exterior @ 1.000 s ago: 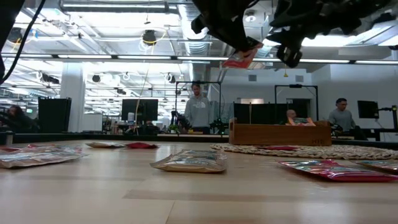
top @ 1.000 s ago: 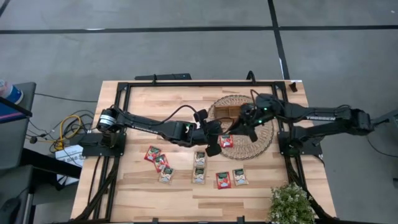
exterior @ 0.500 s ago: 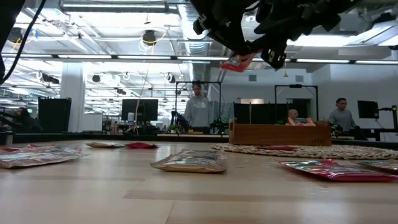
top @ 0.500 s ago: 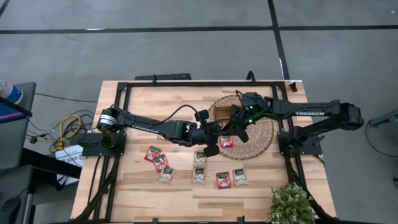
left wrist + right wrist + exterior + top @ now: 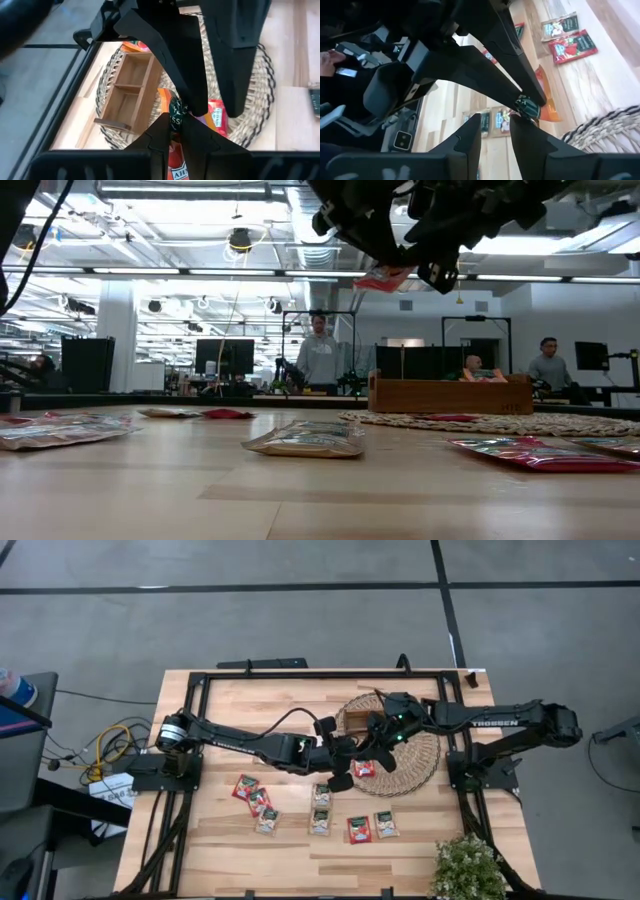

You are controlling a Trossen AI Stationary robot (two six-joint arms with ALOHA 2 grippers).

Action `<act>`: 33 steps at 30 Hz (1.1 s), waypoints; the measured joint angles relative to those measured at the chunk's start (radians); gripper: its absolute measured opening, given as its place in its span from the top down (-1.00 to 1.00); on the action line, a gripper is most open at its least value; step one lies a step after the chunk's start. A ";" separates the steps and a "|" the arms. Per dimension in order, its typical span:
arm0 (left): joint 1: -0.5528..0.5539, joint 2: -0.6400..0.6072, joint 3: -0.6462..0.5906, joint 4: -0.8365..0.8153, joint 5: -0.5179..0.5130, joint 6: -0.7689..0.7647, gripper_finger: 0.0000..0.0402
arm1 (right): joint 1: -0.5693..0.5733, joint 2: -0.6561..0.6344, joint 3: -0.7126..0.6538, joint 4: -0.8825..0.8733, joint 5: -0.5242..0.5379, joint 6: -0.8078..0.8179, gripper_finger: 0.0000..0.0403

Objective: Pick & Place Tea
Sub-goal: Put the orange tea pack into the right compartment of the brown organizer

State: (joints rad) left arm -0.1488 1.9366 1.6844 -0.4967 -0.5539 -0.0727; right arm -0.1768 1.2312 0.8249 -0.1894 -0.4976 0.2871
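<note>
The red tea sachet (image 5: 383,279) hangs in mid-air over the 9 o'clock edge of the wicker mat (image 5: 425,762), pinched by the left gripper (image 5: 176,125) with its jaws pressed together on one edge. The right gripper (image 5: 496,116) has its jaws narrowly parted beside the sachet, with nothing between them. You're handling something light, thin and floppy — likely slick foil, so grip well inside an edge, not a corner.
</note>
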 joint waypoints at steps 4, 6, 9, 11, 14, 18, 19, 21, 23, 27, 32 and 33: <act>-0.001 0.000 0.000 0.003 0.004 -0.001 0.85 | 0.000 -0.001 0.000 -0.001 0.000 -0.003 0.66; -0.001 0.000 0.000 0.003 0.005 -0.001 0.85 | 0.000 -0.001 0.000 -0.003 0.000 -0.005 0.71; -0.001 0.000 0.000 0.003 0.008 -0.001 0.85 | 0.000 -0.001 0.000 -0.020 0.000 -0.008 0.83; -0.001 0.000 0.000 0.003 0.008 -0.001 0.85 | 0.000 -0.001 0.000 -0.036 0.000 -0.013 0.93; -0.001 0.000 0.000 0.003 0.008 -0.003 0.85 | 0.000 -0.001 0.000 -0.054 -0.004 -0.026 0.98; -0.001 0.000 0.000 0.003 0.008 -0.011 0.85 | 0.001 -0.001 -0.001 -0.067 0.000 -0.027 0.99; -0.001 0.000 0.000 0.003 0.008 -0.017 0.85 | 0.002 -0.001 -0.001 -0.066 0.000 -0.027 1.00; -0.001 0.000 0.000 0.003 0.011 -0.026 0.85 | 0.002 -0.001 -0.001 -0.065 0.000 -0.033 1.00; -0.001 0.000 0.000 0.004 0.018 -0.026 0.85 | 0.002 -0.001 -0.001 -0.065 0.000 -0.034 1.00; -0.001 0.000 0.000 -0.007 0.036 -0.026 0.85 | -0.008 -0.002 -0.001 -0.065 -0.004 -0.034 0.99; -0.009 0.000 0.000 -0.076 0.067 -0.027 0.85 | -0.040 -0.021 -0.002 -0.091 -0.047 -0.026 0.93; -0.010 0.000 0.000 -0.084 0.068 -0.028 0.85 | -0.045 -0.023 -0.002 -0.102 -0.050 -0.026 0.90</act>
State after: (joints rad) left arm -0.1591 1.9362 1.6848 -0.5808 -0.4858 -0.1005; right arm -0.2215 1.2087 0.8234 -0.2913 -0.5473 0.2610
